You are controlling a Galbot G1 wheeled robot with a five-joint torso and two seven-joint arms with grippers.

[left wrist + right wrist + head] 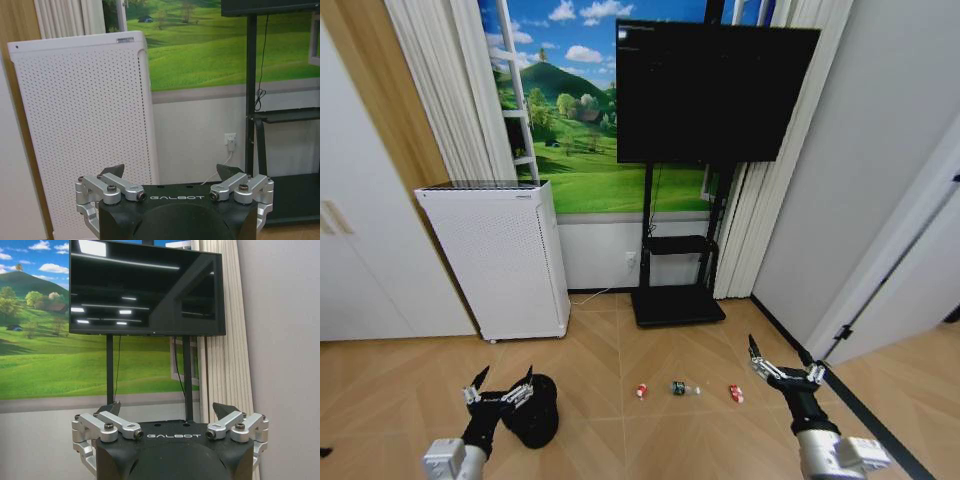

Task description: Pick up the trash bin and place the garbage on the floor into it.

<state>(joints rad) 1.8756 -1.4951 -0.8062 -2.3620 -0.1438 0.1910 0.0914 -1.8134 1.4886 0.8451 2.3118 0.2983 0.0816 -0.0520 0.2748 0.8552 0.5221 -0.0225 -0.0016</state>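
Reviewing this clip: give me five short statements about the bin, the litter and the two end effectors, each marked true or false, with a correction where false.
1. The trash bin stands on the floor near the left end effector. True.
2. The right end effector holds a piece of garbage. False: it is open and empty, raised above the floor to the right of the litter.
3. Three pieces of garbage lie in a rough row on the floor: a red-and-white piece, the green bottle and another red-and-white piece. True.
4. The garbage is already in the bin. False: all three pieces lie on the floor to the bin's right.
5. The left end effector is shut on the bin's rim. False: its fingers are spread open.
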